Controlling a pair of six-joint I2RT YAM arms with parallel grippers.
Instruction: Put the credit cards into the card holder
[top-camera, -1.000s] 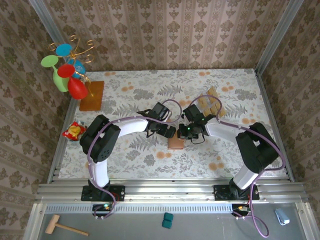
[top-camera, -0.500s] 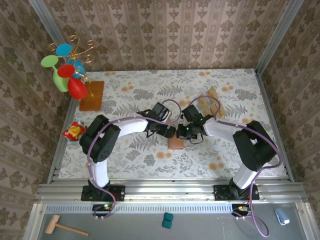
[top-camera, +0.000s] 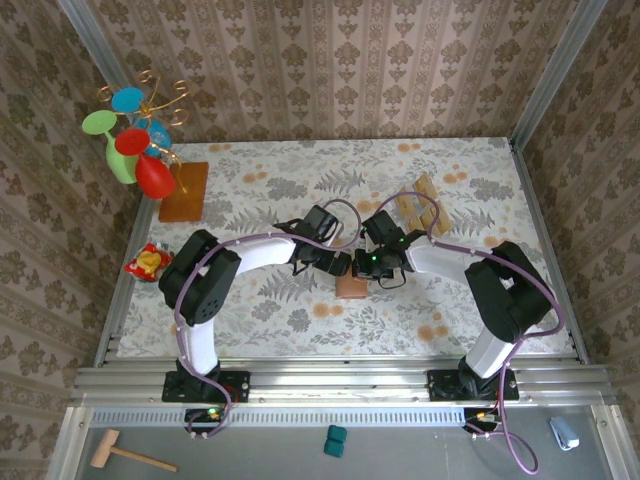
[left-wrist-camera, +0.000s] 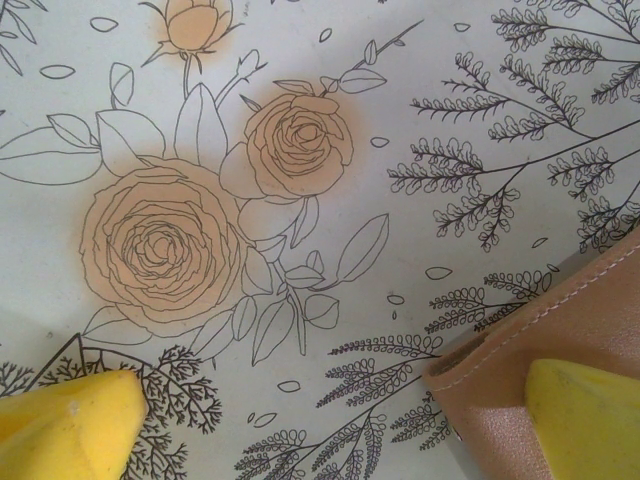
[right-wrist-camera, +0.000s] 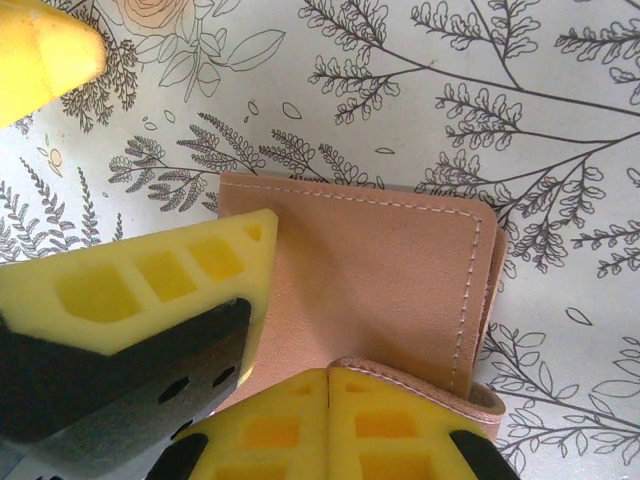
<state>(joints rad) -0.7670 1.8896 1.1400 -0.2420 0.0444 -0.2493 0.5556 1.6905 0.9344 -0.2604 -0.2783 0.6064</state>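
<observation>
The left pincer (left-wrist-camera: 330, 425) stood wide, one fingertip (left-wrist-camera: 590, 420) over the flat reddish-brown stitched-leather card holder (left-wrist-camera: 530, 330). The right pincer (right-wrist-camera: 330, 420) was closed at its edge.

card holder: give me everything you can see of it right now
The card holder is a small flat rectangle, tan-brown leather by the look, with pale stitching along its edges. It lies on the flowered tablecloth mid-table, between the two arms. A second layer curls up at one edge, right by the shut right gripper. The open left gripper has one yellow finger over a corner; contact is unclear.
</observation>
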